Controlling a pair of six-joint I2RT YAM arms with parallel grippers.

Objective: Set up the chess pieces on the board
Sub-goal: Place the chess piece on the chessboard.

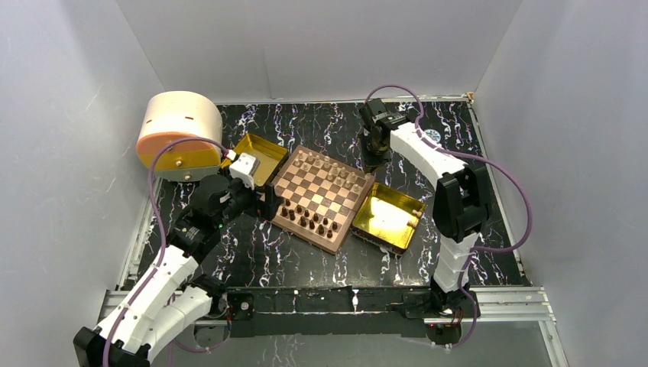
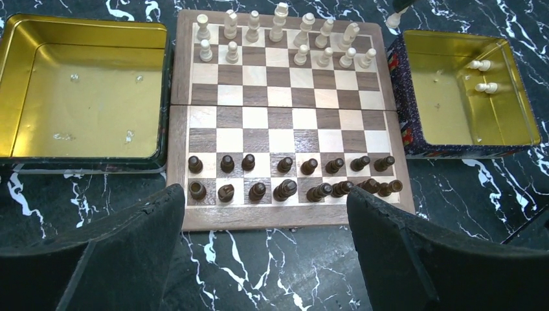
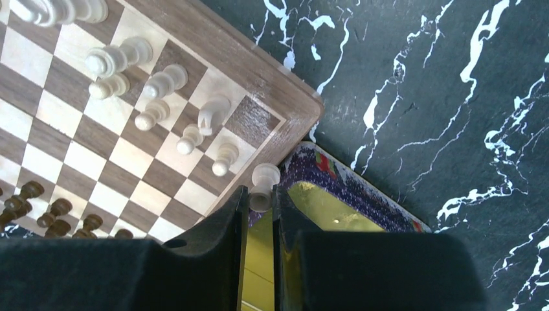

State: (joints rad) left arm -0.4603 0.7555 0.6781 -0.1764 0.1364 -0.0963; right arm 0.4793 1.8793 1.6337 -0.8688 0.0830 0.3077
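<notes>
Board [image 2: 281,110]: centre of the left wrist frame, on the black marbled table [image 1: 306,260], between two gold trays.
Dark pieces [image 2: 285,188]: two rows along the board's lower edge in the left wrist frame; all in the outer row stand upright.
Light pieces [image 2: 280,16]: two rows along the board's upper edge, with some squares in those rows bare.
Left gripper [image 2: 265,201]: jaws spread wide and holding nothing, low in the left wrist frame at the dark side's rim.
Right gripper [image 3: 259,197]: fingers narrow, pinching one light chessman.
Held piece [image 3: 265,173]: centre of the right wrist frame, just off the board's corner and over the tray rim; the corner square beside it is bare.
Left tray [image 2: 84,32]: upper left of the left wrist frame, touching the board's side.
Right tray [image 2: 511,84]: upper right of the same frame, just beside the board.
Loose pieces [image 2: 482,65]: two light ones lying on their sides in the right tray.
Print [image 3: 324,165]: purple with red and green patches on the right tray's outer wall, too blurred to read any writing.
Drum [image 1: 177,134]: cream with an orange band, upper left of the top frame; no lettering legible.
</notes>
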